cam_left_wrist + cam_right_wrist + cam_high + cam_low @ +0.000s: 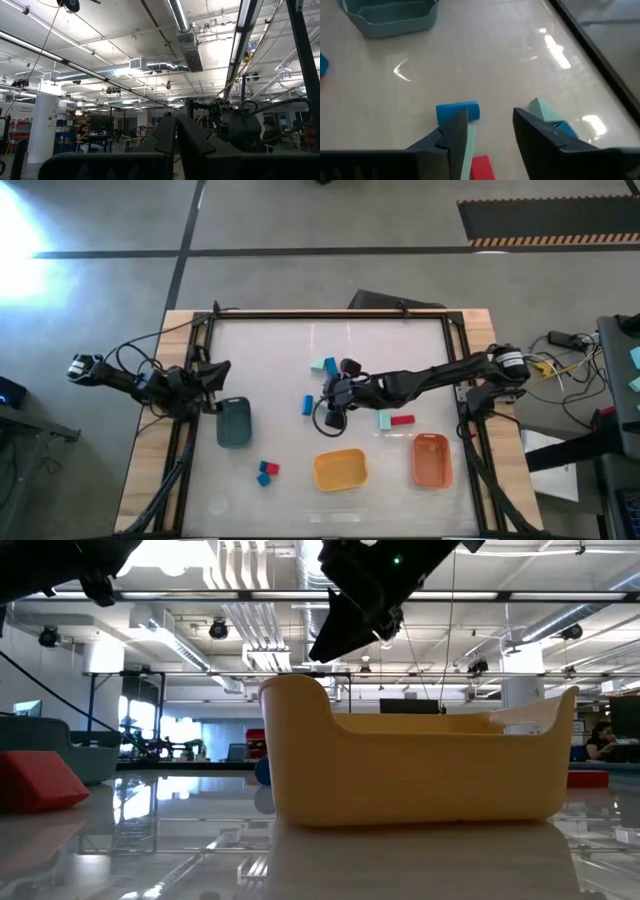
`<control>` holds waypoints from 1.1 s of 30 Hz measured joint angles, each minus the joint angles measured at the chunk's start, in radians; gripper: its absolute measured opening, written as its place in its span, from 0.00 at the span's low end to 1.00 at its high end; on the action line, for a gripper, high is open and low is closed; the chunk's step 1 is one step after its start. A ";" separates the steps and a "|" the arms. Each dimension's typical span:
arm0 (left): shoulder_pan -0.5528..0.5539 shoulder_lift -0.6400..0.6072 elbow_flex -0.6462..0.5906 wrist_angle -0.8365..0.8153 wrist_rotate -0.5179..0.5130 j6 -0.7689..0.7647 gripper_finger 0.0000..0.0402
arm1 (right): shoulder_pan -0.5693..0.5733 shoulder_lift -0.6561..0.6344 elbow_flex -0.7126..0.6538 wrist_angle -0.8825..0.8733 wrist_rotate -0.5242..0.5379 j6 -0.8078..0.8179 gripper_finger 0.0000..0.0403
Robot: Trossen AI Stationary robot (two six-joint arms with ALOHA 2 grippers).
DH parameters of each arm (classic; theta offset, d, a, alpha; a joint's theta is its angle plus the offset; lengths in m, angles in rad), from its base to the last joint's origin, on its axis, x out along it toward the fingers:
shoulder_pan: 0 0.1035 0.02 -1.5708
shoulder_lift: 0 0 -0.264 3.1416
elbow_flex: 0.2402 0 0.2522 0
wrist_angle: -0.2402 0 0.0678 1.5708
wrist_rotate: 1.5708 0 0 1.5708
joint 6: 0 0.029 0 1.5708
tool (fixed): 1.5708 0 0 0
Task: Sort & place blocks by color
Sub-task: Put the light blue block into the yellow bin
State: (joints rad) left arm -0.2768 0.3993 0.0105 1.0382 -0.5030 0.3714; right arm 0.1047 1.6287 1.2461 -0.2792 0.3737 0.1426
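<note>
My right gripper (333, 402) hovers open over the middle of the table. In the right wrist view (491, 114) a blue block (457, 111) lies just ahead of one fingertip. A mint bar (470, 146) and a red block (482, 167) lie on the table below, beside that finger. A mint and a blue block (547, 114) lie by the other finger. More blocks lie apart: mint (384, 420), red (402, 420), and a red and blue pair (267, 471). My left gripper (218, 370) rests shut at the table's left, by the grey-blue bin (233, 422).
The yellow bin (340, 470) and the orange bin (432, 460) stand near the front edge; the yellow bin (410, 770) fills the low view. A black frame (330, 315) runs around the table top. A blue block lies between the grey-blue bin and my right gripper.
</note>
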 joint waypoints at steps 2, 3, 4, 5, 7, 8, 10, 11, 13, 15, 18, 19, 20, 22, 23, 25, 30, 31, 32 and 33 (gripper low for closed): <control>0.000 0.006 0.000 -0.001 0.000 0.000 0.01 | 0.000 0.017 0.006 -0.017 -0.008 0.004 0.44; 0.000 0.009 0.000 0.000 0.000 0.000 0.01 | 0.000 0.027 0.006 -0.020 -0.012 0.005 0.47; 0.000 0.013 0.000 0.001 0.000 0.000 0.01 | 0.000 0.035 0.008 -0.022 -0.018 0.005 0.49; 0.000 0.014 0.000 -0.001 0.000 0.000 0.01 | 0.000 0.040 0.010 -0.020 -0.028 0.007 0.52; 0.000 0.013 0.000 -0.001 0.000 0.000 0.01 | -0.001 0.052 0.011 -0.017 -0.067 0.008 0.56; 0.000 0.012 0.000 0.001 0.000 -0.001 0.01 | -0.005 0.059 0.011 -0.016 -0.087 0.014 0.57; 0.000 0.011 0.000 0.000 0.000 -0.001 0.01 | -0.007 0.080 0.011 -0.023 -0.107 0.041 0.60; 0.000 0.011 0.000 0.000 0.000 -0.001 0.01 | -0.010 0.090 0.011 -0.026 -0.115 0.052 0.61; 0.000 0.013 0.000 0.001 0.000 -0.002 0.01 | -0.012 0.108 0.010 -0.038 -0.117 0.079 0.62; 0.000 0.019 0.000 -0.002 -0.001 -0.002 0.01 | -0.014 0.123 0.010 -0.039 -0.117 0.102 0.63; 0.000 0.029 0.000 0.000 -0.003 -0.002 0.01 | -0.019 0.155 0.010 -0.046 -0.116 0.136 0.62; 0.000 0.029 0.000 -0.002 -0.002 -0.002 0.01 | -0.021 0.165 0.010 -0.046 -0.116 0.151 0.61; 0.000 0.030 0.000 0.000 -0.003 -0.002 0.01 | -0.023 0.176 0.010 -0.048 -0.117 0.154 0.61; 0.000 0.031 0.000 0.001 -0.003 -0.001 0.01 | -0.027 0.194 0.009 -0.045 -0.115 0.160 0.60; 0.000 0.030 0.000 -0.001 -0.003 -0.001 0.01 | -0.030 0.204 0.009 -0.045 -0.115 0.162 0.59; 0.000 0.029 0.000 0.001 -0.003 -0.001 0.01 | -0.034 0.224 0.009 -0.045 -0.115 0.164 0.59; 0.000 0.030 0.001 0.001 -0.003 0.002 0.01 | -0.037 0.238 0.009 -0.045 -0.115 0.165 0.58; 0.000 0.029 0.001 0.001 -0.003 0.002 0.01 | -0.037 0.237 0.009 -0.044 -0.115 0.169 0.58; 0.000 0.028 0.001 0.000 -0.003 0.002 0.01 | -0.038 0.235 0.009 -0.046 -0.116 0.173 0.57; 0.000 0.027 0.001 0.000 -0.003 0.001 0.01 | -0.038 0.235 0.009 -0.047 -0.116 0.176 0.57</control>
State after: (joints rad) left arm -0.2768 0.4265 0.0113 1.0386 -0.5063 0.3725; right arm 0.0669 1.8633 1.2556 -0.3258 0.2581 0.3185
